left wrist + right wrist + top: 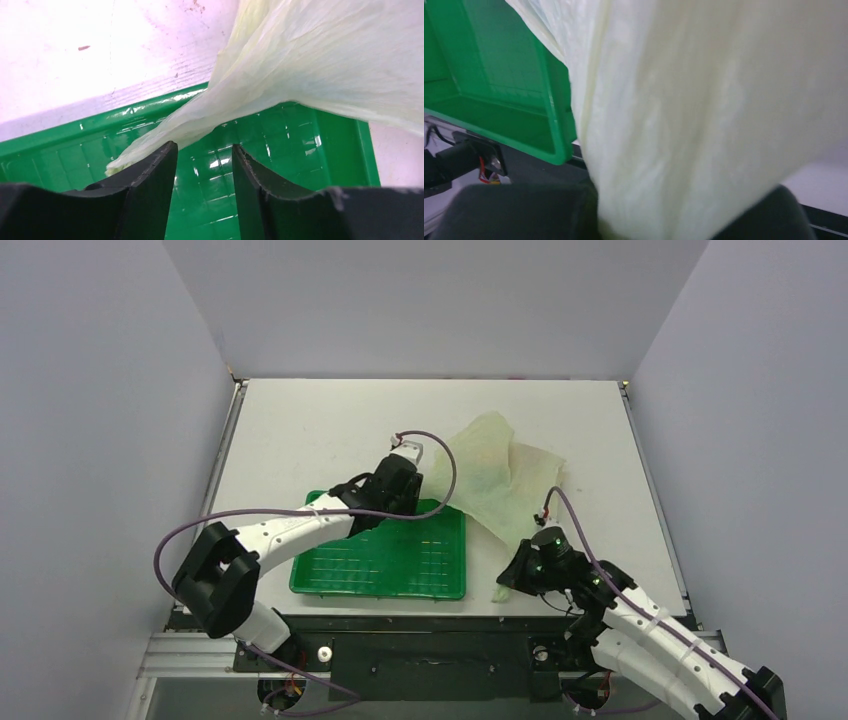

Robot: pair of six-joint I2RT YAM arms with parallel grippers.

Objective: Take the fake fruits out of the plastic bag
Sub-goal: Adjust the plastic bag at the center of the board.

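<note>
Grips the bag by its near end in the right gripper, apparently clamped on the film; hard to confirm, with pale plastic filling the wrist view down to the black fingers. Stretches up and away from there across the table, just right of the tray, draping over the tray's far right corner. Hovers the left gripper above that corner, parted, with green grid showing through the gap. Touches one finger with a tapered tip of bag, outside the gap, not pinched.
</note>
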